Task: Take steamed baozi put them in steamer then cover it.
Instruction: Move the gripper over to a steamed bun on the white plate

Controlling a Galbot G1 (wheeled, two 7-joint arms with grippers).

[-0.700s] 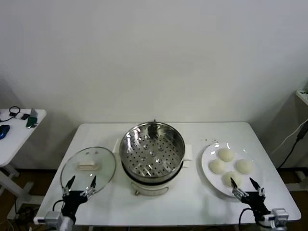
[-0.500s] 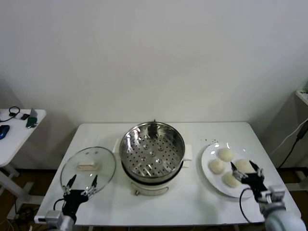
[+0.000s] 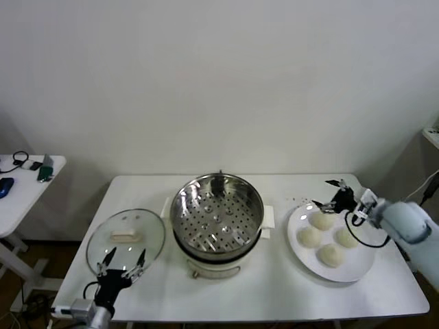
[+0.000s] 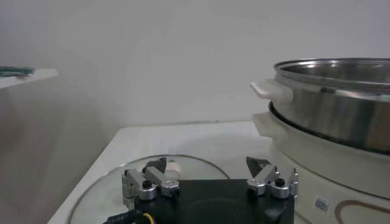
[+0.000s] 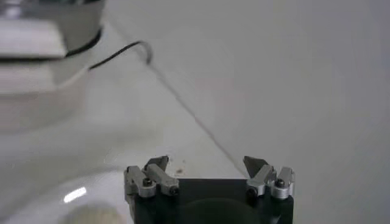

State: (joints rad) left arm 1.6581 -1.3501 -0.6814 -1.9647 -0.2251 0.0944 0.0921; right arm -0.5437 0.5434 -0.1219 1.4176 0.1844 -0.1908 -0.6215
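Just below the spread right gripper (image 3: 330, 194), four baozi (image 3: 322, 221) are seen on a plate (image 3: 357, 269); the left gripper (image 3: 123, 262), also spread, is held beside the cover (image 3: 125, 240), steamer (image 3: 217, 214) beyond

No text, brand, number or sign can be read anywhere. The only marking is a small square code-like sticker (image 4: 321, 204) on the white base of the steamer (image 4: 341, 109), low on the side facing the left wrist camera; its pattern is too small to make out.
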